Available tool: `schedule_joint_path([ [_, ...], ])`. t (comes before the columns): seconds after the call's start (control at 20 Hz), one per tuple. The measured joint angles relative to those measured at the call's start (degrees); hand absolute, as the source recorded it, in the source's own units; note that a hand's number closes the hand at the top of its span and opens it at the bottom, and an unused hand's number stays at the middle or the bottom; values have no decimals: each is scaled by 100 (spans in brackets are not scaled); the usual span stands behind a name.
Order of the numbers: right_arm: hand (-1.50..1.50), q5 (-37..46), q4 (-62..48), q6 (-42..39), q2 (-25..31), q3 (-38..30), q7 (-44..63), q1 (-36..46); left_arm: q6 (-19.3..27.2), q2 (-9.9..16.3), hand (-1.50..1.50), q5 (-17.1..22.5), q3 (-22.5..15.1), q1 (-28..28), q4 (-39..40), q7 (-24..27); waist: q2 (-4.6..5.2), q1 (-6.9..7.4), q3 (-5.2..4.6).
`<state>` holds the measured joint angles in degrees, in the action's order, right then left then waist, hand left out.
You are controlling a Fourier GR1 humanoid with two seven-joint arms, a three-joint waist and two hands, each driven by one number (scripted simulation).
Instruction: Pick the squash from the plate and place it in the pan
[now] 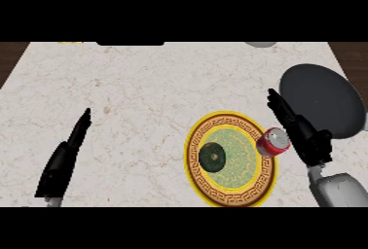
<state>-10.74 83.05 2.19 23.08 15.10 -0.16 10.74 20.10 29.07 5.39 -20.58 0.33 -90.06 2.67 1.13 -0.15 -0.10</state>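
Standing between squash (212, 156) and straight-fingered right hand (298, 131), a red can (273, 142) overlaps the plate (231, 196) rim.

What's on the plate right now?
A dark green squash sits on the plate, left of centre. A red can overlaps its right rim, beside the right hand.

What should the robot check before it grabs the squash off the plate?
1. Squash sits on the plate: ok.
2. Nothing covers the squash: ok.
3. Right hand open, fingers straight: ok.
4. Right hand over the squash: not ok, it is to the plate's right.
5. Red can out of the way: not ok, it is at the plate's right rim, close beside the right hand.
6. Pan free inside: ok.
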Motion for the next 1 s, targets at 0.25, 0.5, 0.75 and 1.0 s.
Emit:
schedule_joint_path([
  [0.25,150,84,-359,-62,-591,168,-543,-21,-172,-178,0,369,521,-390,130,-54,-72,33,9],
  [0.5,-150,933,-438,989,-962,339,-1415,-531,-171,-369,0,782,938,-794,254,-279,-120,-105,9],
  [0.75,-150,1812,311,2218,-750,282,-2045,-1539,-180,-392,0,942,1173,-917,373,-362,-157,-241,1],
  [1.0,-150,2423,1989,2273,164,346,-1203,-2486,-252,-466,0,966,1237,-1040,521,-353,-158,-228,-11],
])
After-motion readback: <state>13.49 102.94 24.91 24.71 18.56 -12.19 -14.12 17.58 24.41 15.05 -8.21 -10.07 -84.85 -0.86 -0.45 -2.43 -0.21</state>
